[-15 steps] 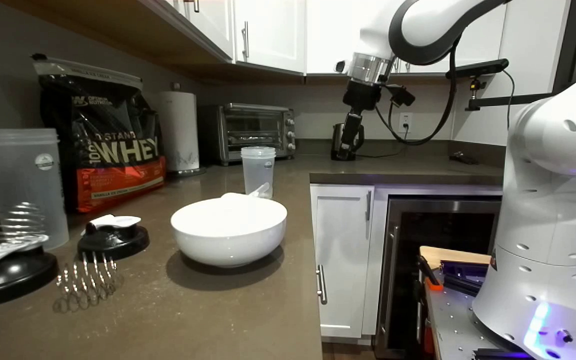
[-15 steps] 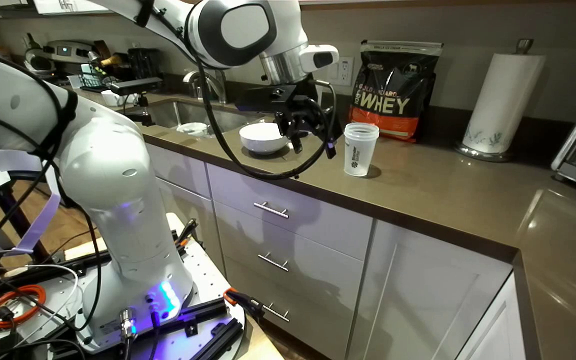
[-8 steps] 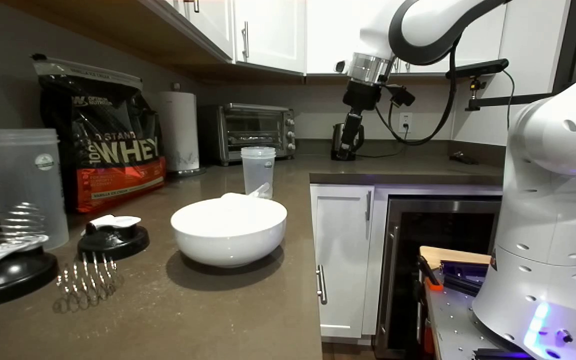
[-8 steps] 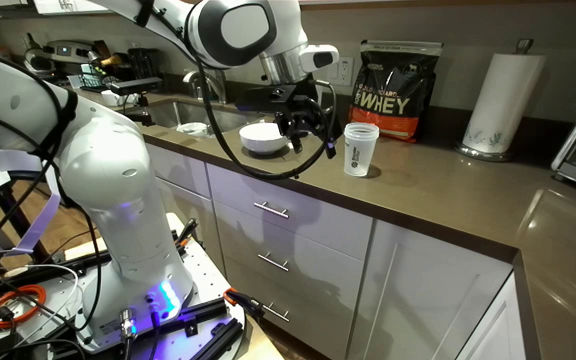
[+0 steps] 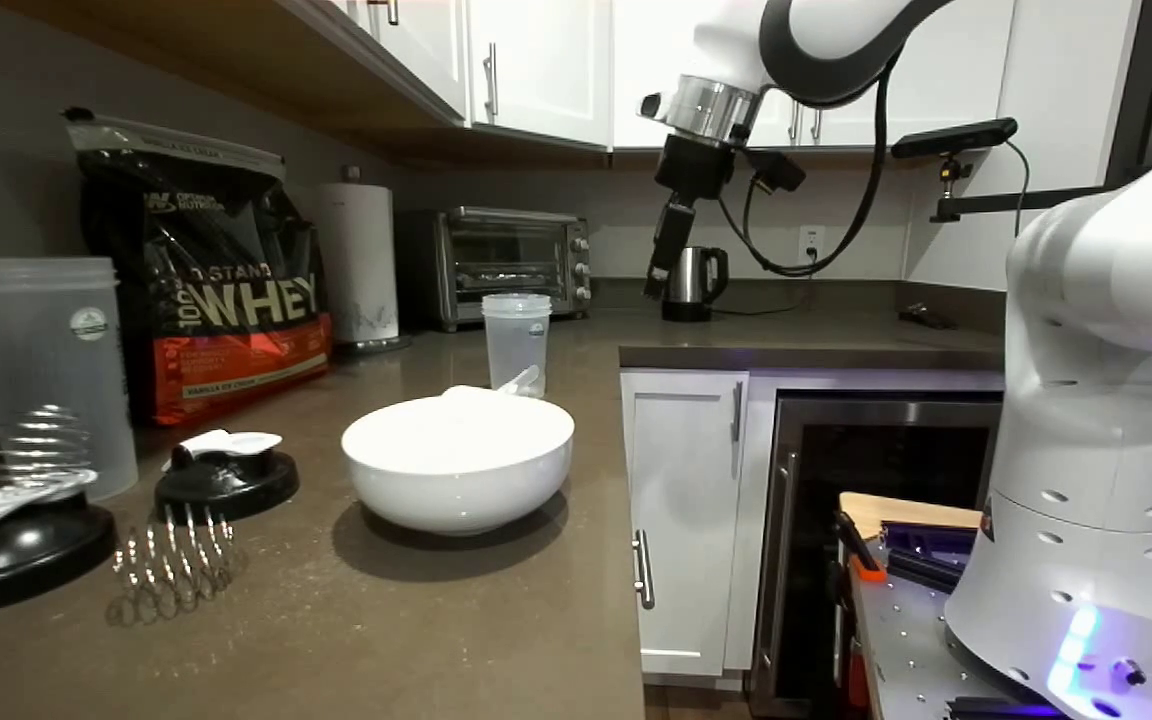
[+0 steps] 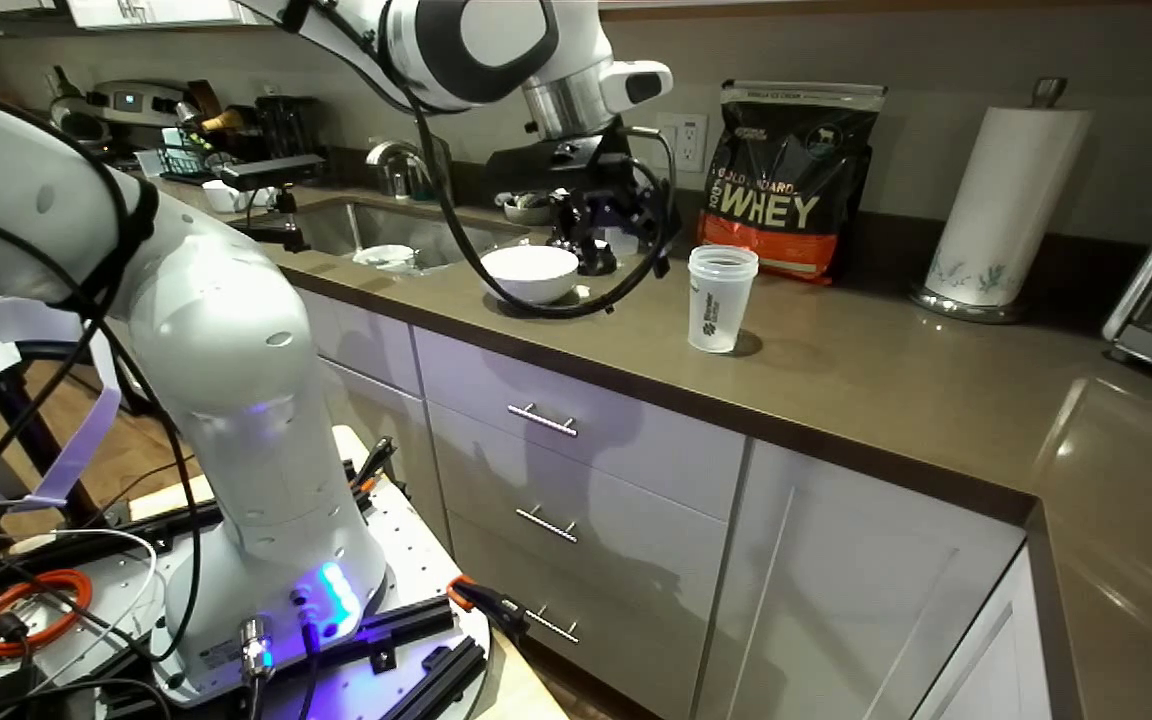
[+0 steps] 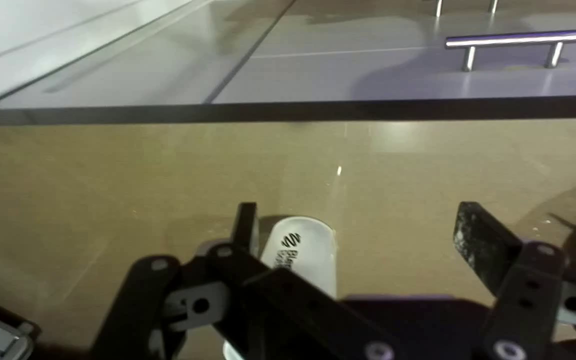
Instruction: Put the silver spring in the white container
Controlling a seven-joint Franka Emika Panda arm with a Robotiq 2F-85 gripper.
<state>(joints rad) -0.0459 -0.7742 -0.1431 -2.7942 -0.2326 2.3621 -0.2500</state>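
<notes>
Wrist view, with both exterior views: hazards ahead of the grasp. The gripper (image 7: 359, 225) hangs above the countertop (image 5: 416, 640) with its jaws spread and nothing pinched between them. A frosted cup (image 7: 308, 250) shows beyond one finger; if the arm drops too early, that finger probably tips it. The silver spring (image 5: 176, 565) rests on the countertop beside the front black lid (image 5: 26, 555), well apart from the gripper and outside the white bowl (image 5: 461, 490), presumably the task's white container. Whether spring and lid touch is unclear.

Several failures are likely from this arrangement. Another silver coil (image 5: 41, 440), seen against the clear tumbler (image 5: 86, 390), could be taken in error, since the task sentence names only one spring. The nearer spring is open wire on a smooth surface: an off-centre closing would likely roll it aside or let it squeeze out, and a shallow one could catch a single loop, from which it might swing or drop. A finger set down on the lid side may strike the rear black lid (image 5: 226, 490) or the front one and stop short. The bowl stands near the countertop's edge; a low pass across it could push it over. A pale item (image 5: 518, 381) shows past its far rim, inside or behind it cannot be told. The slack cable (image 6: 561, 311) looping from the wrist may also snag bowl or cup as the arm travels
</notes>
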